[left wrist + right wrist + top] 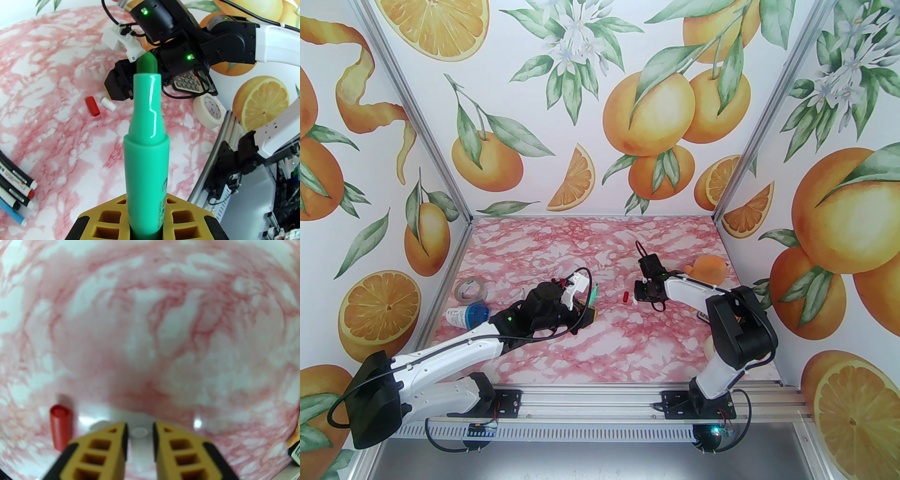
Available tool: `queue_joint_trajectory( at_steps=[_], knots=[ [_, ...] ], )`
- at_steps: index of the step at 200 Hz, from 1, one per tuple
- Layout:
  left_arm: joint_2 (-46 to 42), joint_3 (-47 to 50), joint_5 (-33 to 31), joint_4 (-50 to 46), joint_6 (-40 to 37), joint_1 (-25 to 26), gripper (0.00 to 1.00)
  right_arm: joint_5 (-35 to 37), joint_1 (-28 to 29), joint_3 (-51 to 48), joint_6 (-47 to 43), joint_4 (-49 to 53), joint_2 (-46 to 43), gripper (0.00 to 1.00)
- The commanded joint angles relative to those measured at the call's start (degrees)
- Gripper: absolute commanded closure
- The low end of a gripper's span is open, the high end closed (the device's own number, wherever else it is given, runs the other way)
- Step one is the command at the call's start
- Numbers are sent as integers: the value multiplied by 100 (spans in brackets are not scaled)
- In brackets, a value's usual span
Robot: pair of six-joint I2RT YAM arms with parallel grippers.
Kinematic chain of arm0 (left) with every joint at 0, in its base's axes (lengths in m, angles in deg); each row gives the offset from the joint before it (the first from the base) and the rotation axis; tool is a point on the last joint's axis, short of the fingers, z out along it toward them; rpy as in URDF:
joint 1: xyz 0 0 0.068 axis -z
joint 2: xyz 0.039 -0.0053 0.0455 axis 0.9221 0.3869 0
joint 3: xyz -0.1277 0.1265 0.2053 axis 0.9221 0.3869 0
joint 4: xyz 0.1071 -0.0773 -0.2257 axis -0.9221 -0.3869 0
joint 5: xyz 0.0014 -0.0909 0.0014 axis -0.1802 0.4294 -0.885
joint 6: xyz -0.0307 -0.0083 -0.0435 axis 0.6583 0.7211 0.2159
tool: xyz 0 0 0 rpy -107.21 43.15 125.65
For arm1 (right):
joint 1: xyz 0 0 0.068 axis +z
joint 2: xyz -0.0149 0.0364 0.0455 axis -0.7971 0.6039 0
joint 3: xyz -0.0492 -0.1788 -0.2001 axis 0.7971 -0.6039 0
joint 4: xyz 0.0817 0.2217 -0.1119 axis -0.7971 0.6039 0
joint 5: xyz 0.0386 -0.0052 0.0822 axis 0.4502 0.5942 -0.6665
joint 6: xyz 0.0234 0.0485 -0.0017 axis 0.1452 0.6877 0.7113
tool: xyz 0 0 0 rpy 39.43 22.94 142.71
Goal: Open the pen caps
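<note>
Now left end effector (146, 211), outstretched, clamps green pen (145, 145).

Near the middle of the pink-marbled tabletop (600, 356) lie a red pen cap (626, 296) and a white pen cap (108, 104), just beside each other. A tape roll (471, 289) and a blue-lidded container (466, 316) lie by its left edge.

The green pen (145, 131) is glossy plastic, the tabletop (46, 70) smooth.
</note>
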Motion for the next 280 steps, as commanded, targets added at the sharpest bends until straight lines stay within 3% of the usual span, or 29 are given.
queue_joint_trajectory(
  at_steps=[1,62,106,158,191,218,245,280],
  knots=[
    [-58,38,-265,-136,51,25,94,39,-28,131,-69,102,-227,74],
    [-285,-188,-1485,-1510,-204,28,94,-51,100,-411,-41,92,-1450,68],
    [-415,-222,-2540,-2376,13,-117,94,-173,501,-920,134,80,-2805,57],
    [-207,-59,-2674,-2729,-49,-780,94,-265,1335,-1238,567,-20,-4051,41],
    [12,1,-2663,-2745,-166,-1170,94,-690,1794,-1447,824,-501,-4497,33],
    [317,-22,-2778,-2781,-240,-1350,94,-781,2244,-1575,950,-897,-4601,24],
    [669,-50,-2581,-2645,-230,-1620,94,-486,2730,-1577,981,-1080,-4498,7],
    [1144,-175,-2496,-2518,-318,-1830,94,61,3320,-1456,942,-1219,-4232,0]
  ],
)
